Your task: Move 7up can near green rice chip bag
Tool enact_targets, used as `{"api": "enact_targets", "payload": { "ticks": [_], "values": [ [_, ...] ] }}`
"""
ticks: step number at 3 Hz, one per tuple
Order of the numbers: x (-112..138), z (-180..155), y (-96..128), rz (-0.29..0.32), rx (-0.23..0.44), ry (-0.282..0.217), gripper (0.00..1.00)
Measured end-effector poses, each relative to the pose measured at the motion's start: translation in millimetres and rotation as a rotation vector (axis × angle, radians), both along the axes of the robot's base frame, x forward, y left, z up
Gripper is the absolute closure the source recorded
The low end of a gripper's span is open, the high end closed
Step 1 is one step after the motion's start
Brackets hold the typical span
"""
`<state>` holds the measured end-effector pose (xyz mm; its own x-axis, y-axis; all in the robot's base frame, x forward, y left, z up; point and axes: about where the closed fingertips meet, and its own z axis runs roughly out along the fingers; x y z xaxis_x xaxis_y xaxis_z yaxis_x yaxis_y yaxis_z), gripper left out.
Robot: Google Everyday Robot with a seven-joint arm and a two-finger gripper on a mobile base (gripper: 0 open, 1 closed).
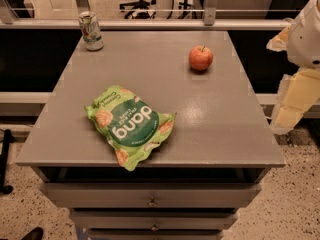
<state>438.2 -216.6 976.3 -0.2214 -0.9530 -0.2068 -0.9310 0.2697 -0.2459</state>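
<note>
**Can far from bag**

The 7up can point(90, 31) stands upright at the far-left corner of the tabletop point(220, 129), well apart from the green rice chip bag point(129, 125) near the front. The tool point(292, 101) hangs beyond the right edge, wide open.

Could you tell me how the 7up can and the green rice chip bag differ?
The 7up can stands upright at the far left corner; the green rice chip bag lies flat near the front edge. The can is small and silvery; the bag is larger, crinkly and bright green. Both rest on the grey table; the claw is off its right edge.
</note>
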Motion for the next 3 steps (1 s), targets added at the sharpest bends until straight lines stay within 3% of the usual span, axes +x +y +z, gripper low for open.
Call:
{"api": "enact_targets", "payload": {
  "ticks": [1,2,3],
  "values": [
    [0.0,0.0,0.0,0.000,0.000,0.000,0.00],
    [20.9,-7.0,14.1,0.018,0.051,-0.016,0.00],
    [74.4,-20.7,51.3,0.034,0.174,-0.041,0.00]
  ]
}}
